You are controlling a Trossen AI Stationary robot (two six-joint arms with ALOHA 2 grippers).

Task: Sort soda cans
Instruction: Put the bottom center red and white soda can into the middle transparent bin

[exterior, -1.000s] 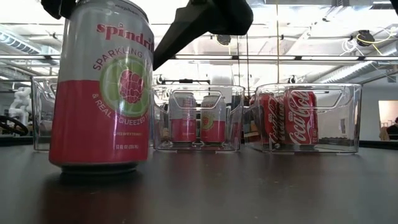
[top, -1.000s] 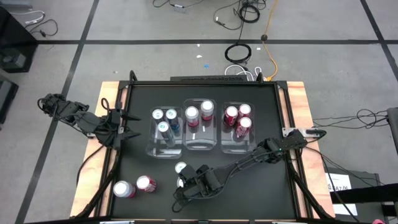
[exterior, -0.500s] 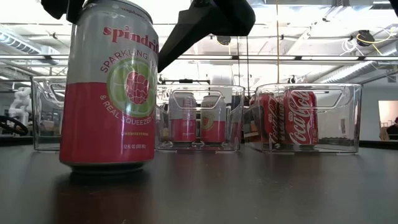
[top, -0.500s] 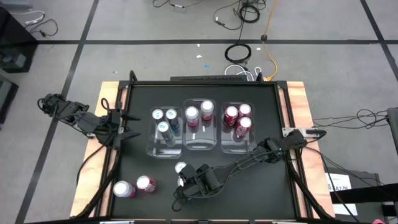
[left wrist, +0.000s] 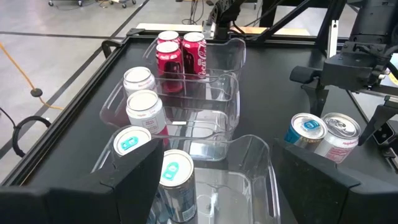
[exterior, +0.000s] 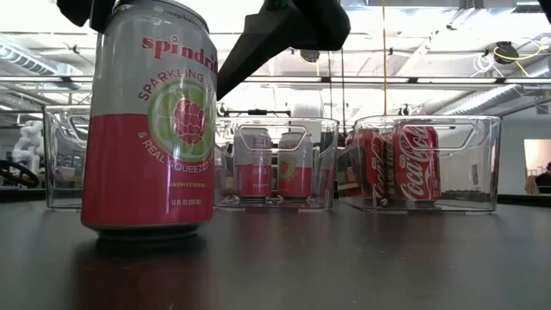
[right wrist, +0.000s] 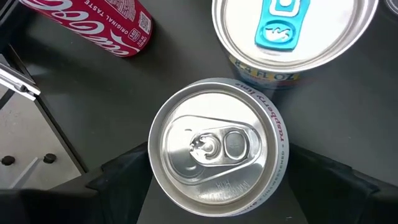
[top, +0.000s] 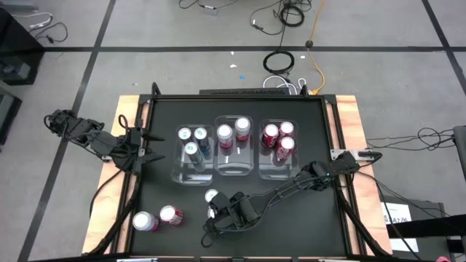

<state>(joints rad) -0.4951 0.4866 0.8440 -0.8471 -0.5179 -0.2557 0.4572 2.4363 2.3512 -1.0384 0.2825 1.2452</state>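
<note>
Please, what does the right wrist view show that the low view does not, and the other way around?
Only the right wrist view: the silver top of the pink can, a blue-tabbed can standing beside it, and a standing Coca-Cola can seen from the side.
Only the low view: the pink can's raspberry label, and the clear bins behind it, one with two smaller-looking pink cans, one with upright Coca-Cola cans.
Both: the same pink can standing on the black table, with the right gripper around it.
</note>
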